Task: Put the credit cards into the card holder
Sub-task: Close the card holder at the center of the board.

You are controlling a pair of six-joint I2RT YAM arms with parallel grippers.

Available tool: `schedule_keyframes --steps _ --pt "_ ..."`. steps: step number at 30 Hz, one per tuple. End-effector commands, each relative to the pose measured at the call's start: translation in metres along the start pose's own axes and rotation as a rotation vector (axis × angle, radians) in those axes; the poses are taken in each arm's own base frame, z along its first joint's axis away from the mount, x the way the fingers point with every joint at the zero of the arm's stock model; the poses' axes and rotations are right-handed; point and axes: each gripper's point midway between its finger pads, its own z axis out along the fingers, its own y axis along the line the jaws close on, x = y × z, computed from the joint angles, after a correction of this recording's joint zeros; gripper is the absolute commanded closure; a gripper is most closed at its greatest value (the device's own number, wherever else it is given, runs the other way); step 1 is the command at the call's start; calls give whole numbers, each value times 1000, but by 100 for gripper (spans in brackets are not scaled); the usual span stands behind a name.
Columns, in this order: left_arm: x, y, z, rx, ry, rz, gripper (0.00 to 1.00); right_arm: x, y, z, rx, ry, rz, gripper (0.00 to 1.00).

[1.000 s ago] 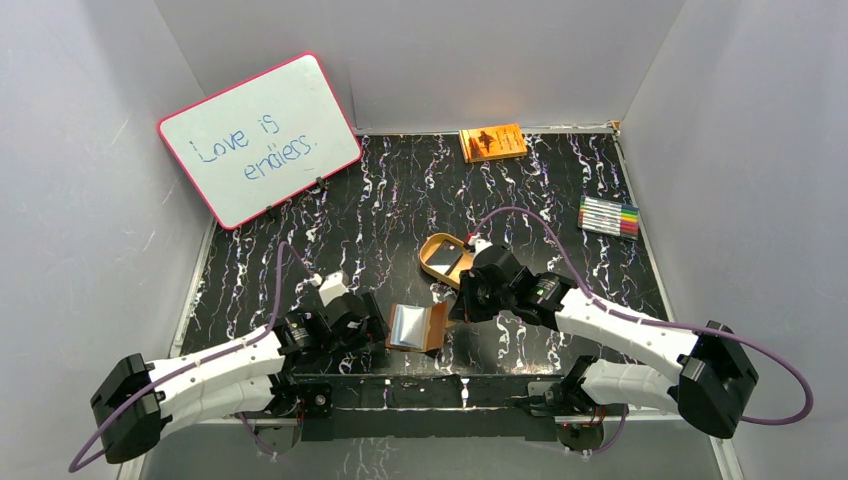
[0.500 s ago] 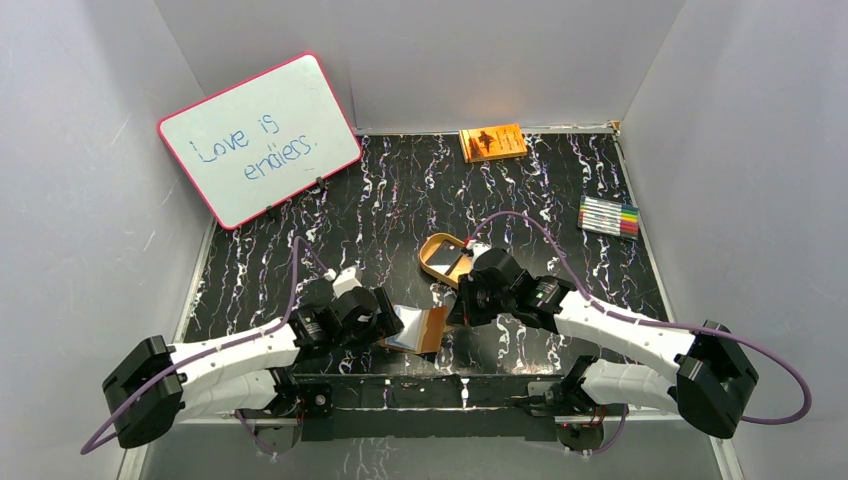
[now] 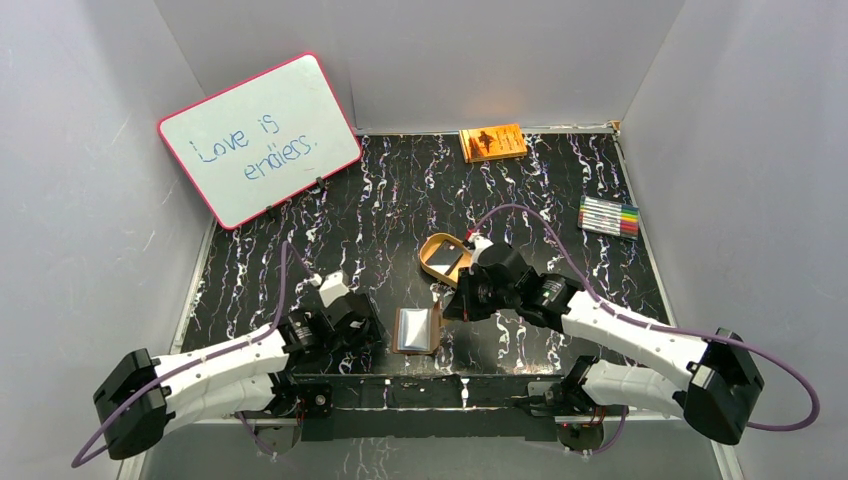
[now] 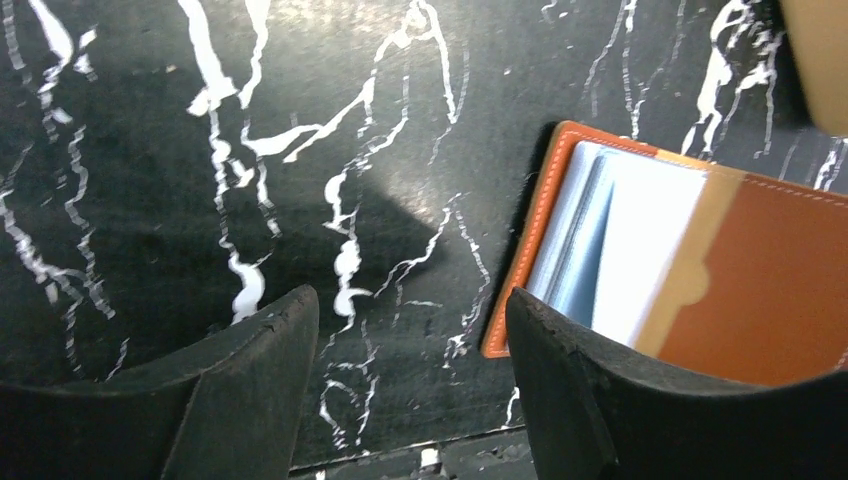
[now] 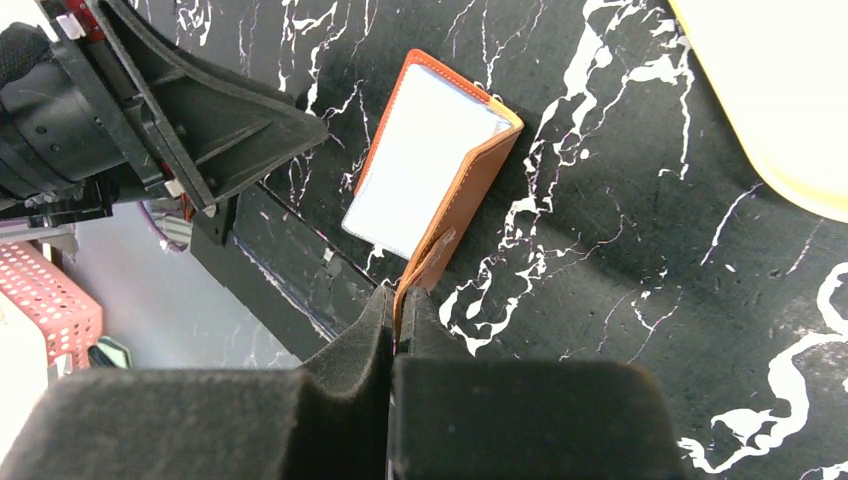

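The holder (image 3: 418, 330) lay near the table's (image 3: 400, 220) front edge, a pale card (image 5: 420, 160) inside. The right gripper (image 5: 395, 300) was pinched shut on its raised flap. The left gripper (image 4: 410, 300) stood open and empty just beside it.

From the left wrist, the wallet (image 4: 760, 290) runs off the picture's right edge. Its near corner shows just left of the finger (image 4: 600, 400) on that side. How many pale cards (image 4: 640, 240) lie stacked inside it cannot be told. From the right wrist, the lower end of the wallet's raised flap is hidden between the right jaws, and the tan tray (image 5: 790, 100) is cut off by the upper corner. From above, the right arm (image 3: 600, 320) covers part of the tray. The dark thing (image 3: 446, 259) lying in it is too small to name, and the markers (image 3: 609, 216) are too small to count.
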Motion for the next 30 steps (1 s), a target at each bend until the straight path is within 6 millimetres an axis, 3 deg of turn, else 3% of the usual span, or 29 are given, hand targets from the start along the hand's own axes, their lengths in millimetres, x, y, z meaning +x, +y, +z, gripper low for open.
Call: schedule_keyframes --steps 1,7,17,21,30 --pt "10 15 12 -63 26 23 36 -20 33 -5 -107 -26 -24 100" --pt "29 5 26 -27 109 45 51 -20 43 6 -164 -4 3 100" --pt "38 6 32 -16 145 60 79 -24 48 32 -210 -21 78 100" --pt "37 9 29 -24 137 62 84 -27 46 49 -202 -14 92 100" --pt "23 12 15 -11 82 58 84 -21 37 87 -155 49 139 100"
